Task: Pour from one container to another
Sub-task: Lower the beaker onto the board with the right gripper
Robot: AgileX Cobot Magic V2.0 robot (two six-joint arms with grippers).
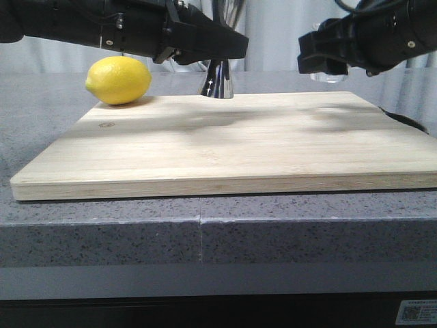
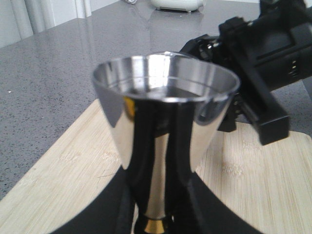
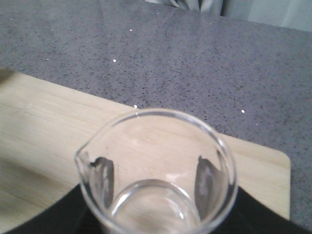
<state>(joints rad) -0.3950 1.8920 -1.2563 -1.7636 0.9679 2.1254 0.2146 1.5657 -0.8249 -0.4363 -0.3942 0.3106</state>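
The steel jigger (image 1: 217, 80) is held up above the wooden cutting board (image 1: 225, 147). My left gripper (image 1: 208, 44) is shut on it. In the left wrist view the jigger (image 2: 163, 122) fills the middle, its upper cup open, and black fingers (image 2: 122, 204) clamp its lower part near the gold waist. My right gripper (image 1: 326, 55) hovers over the board's far right, shut on the clear glass beaker (image 1: 326, 76). The right wrist view looks into the beaker's mouth (image 3: 156, 170), with dark finger pads (image 3: 103, 176) showing through the glass on both sides.
A yellow lemon (image 1: 118, 80) lies at the board's far left corner. The board rests on a grey speckled counter (image 1: 102, 232). In the left wrist view my right arm (image 2: 263, 63) sits just beyond the jigger. A white appliance (image 2: 178, 5) stands far back.
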